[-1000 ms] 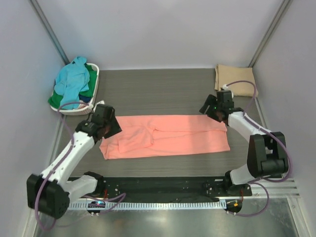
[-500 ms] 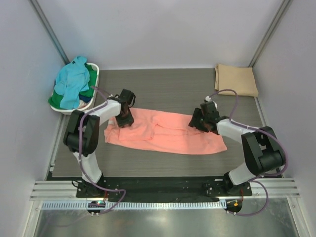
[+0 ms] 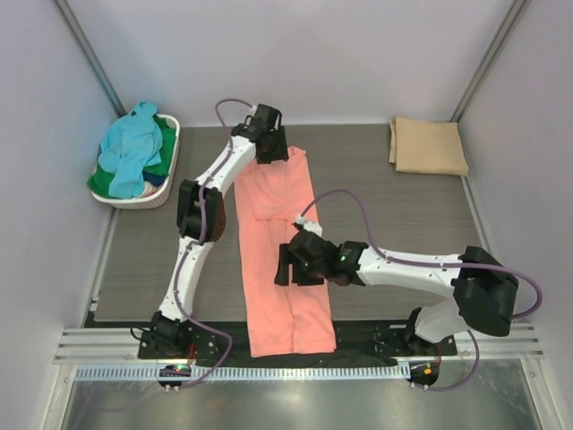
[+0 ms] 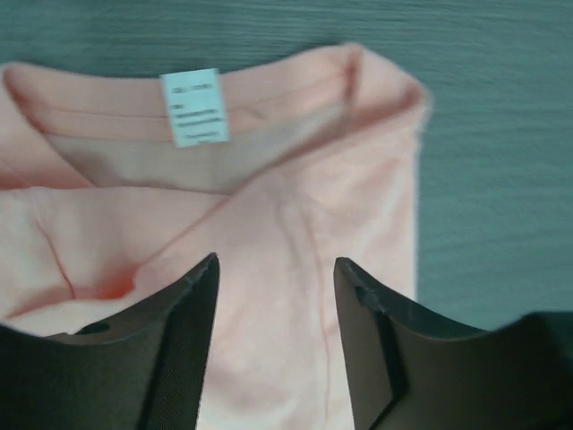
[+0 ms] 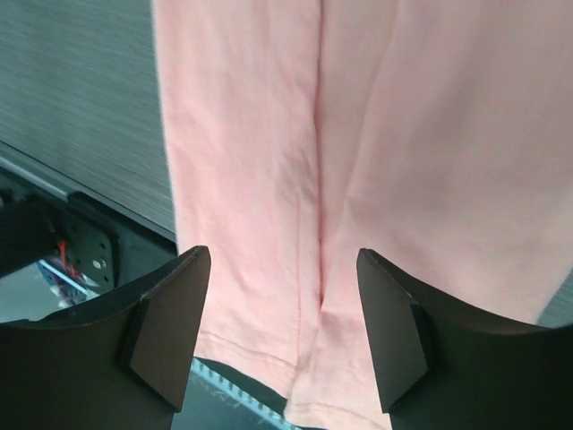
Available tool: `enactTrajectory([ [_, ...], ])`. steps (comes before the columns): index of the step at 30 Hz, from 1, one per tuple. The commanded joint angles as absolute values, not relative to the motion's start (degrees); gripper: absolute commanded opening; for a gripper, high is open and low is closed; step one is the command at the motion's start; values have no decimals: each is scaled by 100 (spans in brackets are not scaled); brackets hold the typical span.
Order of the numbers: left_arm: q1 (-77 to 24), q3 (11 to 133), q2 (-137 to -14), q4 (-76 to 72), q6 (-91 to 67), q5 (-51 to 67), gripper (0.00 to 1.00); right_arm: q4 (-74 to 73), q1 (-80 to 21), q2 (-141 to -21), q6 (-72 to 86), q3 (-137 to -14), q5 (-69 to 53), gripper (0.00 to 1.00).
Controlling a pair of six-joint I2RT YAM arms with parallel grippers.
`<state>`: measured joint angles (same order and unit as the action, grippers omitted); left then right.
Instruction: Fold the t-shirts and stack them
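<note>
While the salmon-pink soft cloth t-shirt (image 3: 277, 242) lies as a long narrow strip down the dark grey wood-grain table (image 3: 394, 206), collar at the far end and hem overrunning the near edge onto the black base rail (image 3: 367, 345), the step in hand reads as the crosswise fold.

- Left gripper (image 4: 273, 269): over the collar end, jaws parted, nothing between them.
- Right gripper (image 5: 282, 260): above the strip's lower half, jaws spread wide, empty.
- Next move, as judged: each pincer must drop, pinch all layers at one end and carry it over the other without skewing.
- Cloth: matte, limp, lightly creased; a lengthwise seam-like ridge; ribbed neckband with white woven label (image 4: 194, 106).
- Tan folded t-shirt (image 3: 428, 145): flat rectangle, far right corner.
- Light blue t-shirt (image 3: 132, 148) and green t-shirt (image 3: 103, 182): crumpled in the white plastic basket (image 3: 143, 202).
</note>
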<state>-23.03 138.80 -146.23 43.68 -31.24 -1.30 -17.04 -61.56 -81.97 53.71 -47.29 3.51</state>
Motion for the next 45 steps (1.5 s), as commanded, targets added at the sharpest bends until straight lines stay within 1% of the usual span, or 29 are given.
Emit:
enactTrajectory([
  [1,-2347,13453,-12944,4159,-2356,150,59,-2556,-6109,-7814,5011,-5579,1183,75],
  [3,-2320,12984,-12421,4025,-2329,36,62,-2847,-5907,-7901,4537,-6026,1475,76],
  [4,-2303,12564,-12132,4051,-2320,-191,63,-2865,-5776,-7980,4352,-6160,1503,76],
  [6,-2277,12105,-11323,4218,-2329,-630,64,-2857,-5259,-8348,3905,-6554,1459,76],
  [8,-2259,11314,-10778,4411,-2382,-878,64,-2856,-4993,-8873,3570,-6915,1520,75],
  [9,-2250,10990,-10123,4464,-2469,-966,64,-2856,-4844,-9121,3194,-7361,1599,75],
  [10,-2241,10308,-9812,4474,-2496,-993,64,-2865,-4773,-9323,3008,-7609,1626,75],
  [11,-2259,9944,-9434,4474,-2513,-984,63,-2865,-4729,-9560,2823,-7864,1722,75],
  [12,-2250,9584,-8787,4465,-2627,-1019,63,-2987,-4668,-10128,2682,-8467,1740,75],
  [13,-2259,8832,-8389,4447,-2671,-1080,63,-3084,-4571,-10412,2411,-8812,1740,75],
  [14,-2259,8485,-8063,4412,-2724,-1185,63,-3311,-4527,-10763,2304,-9503,1819,75],
  [15,-2259,8142,-7755,4430,-2786,-1274,63,-3418,-4500,-11332,2233,-9849,1854,75],
  [16,-2250,7512,-7091,4421,-2978,-1327,64,-3480,-4474,-11634,2085,-10148,1837,75],
  [17,-2259,7210,-6797,4430,-3066,-1301,64,-3507,-4404,-11898,2048,-10412,1846,75],
  [18,-2259,6937,-6489,4412,-3146,-1249,64,-3568,-4369,-12153,2022,-10989,1793,75],
  [19,-2259,6473,-6016,4386,-3294,-1222,64,-3638,-4316,-12764,2021,-11343,1732,75],
  [20,-2259,6260,-5777,4368,-3331,-1143,64,-3752,-4237,-13049,2056,-11703,1705,75],
  [21,-2259,6075,-5583,4351,-3357,-1056,64,-4005,-4210,-13391,2065,-12473,1635,75],
  [22,-2259,5751,-5424,4333,-3401,-1090,64,-4095,-4184,-13873,2065,-12811,1609,74],
  [23,-2250,5626,-5162,4333,-3410,-1133,64,-4165,-4157,-14113,2065,-13093,1591,74],
  [24,-2259,5521,-5063,4359,-3410,-1177,64,-4175,-4140,-14272,2065,-13487,1539,74],
  [27,-2250,5248,-4817,4447,-3384,-1169,63,-4157,-4079,-14765,2074,-13903,1494,74],
  [34,-2259,5018,-4728,4342,-3331,-1002,63,-3929,-3526,-15371,2355,-14018,1573,74],
  [38,-2259,5010,-4843,4245,-3287,-914,63,-3762,-3173,-15890,2329,-14719,1451,74],
  [42,-2259,5019,-5001,4236,-3278,-932,63,-3016,-2927,-16031,2127,-14757,1179,74],
  [44,-2259,5018,-5089,4228,-3270,-923,63,-2604,-2866,-16075,1987,-14809,1266,74],
  [45,-2259,5027,-5115,4228,-3261,-932,62,-2419,-2848,-16075,1925,-14810,1092,74],
])
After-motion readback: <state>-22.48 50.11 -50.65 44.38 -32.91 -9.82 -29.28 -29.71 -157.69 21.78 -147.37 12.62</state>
